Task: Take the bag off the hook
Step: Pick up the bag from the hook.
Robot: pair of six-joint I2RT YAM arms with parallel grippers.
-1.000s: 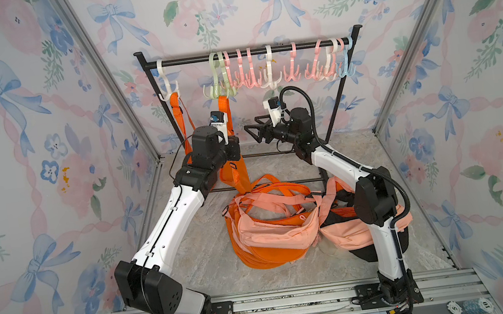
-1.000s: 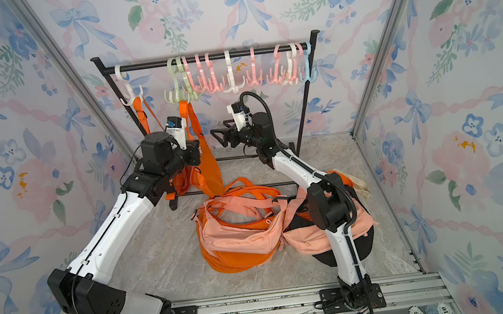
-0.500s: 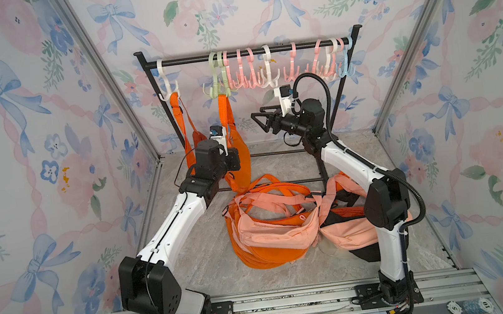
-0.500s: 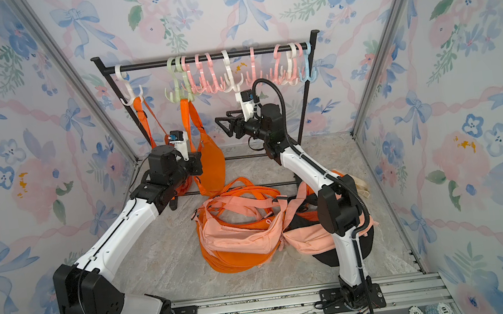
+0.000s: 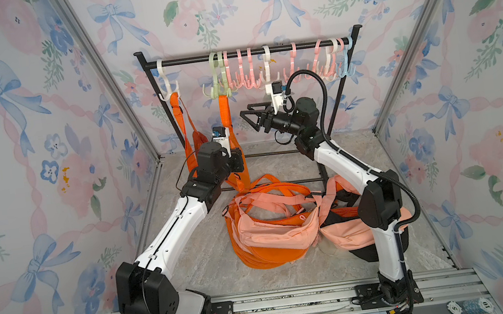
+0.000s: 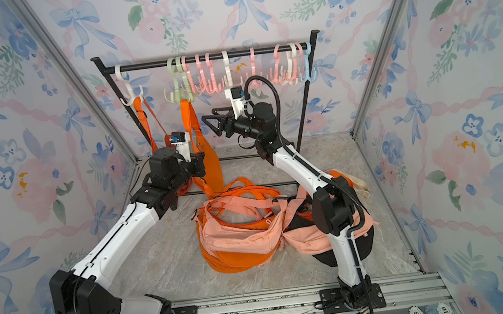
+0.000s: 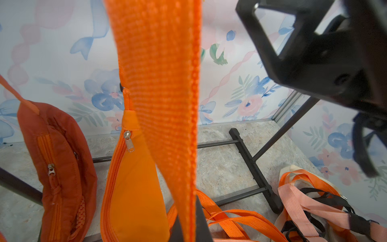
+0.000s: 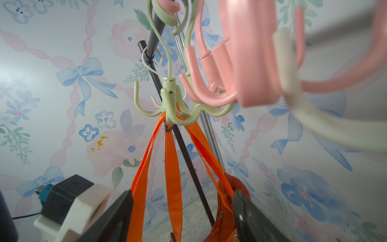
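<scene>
left wrist view: left tool (image 7: 189, 225) pinches bag strap (image 7: 165, 94); right tool (image 5: 246, 114) gapes near it.

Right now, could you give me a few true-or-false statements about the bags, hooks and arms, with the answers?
1. The left tool is shut on the orange strap hanging from the green hook. True.
2. The right tool is clamped on a bag. False: its jaws stand open, holding nothing.
3. Every bag has been taken down. False: on the rack, the dark orange bag hangs from the white hook, and the bright orange bag from the green hook.
4. A heap of bags lies on the floor. True.
</scene>
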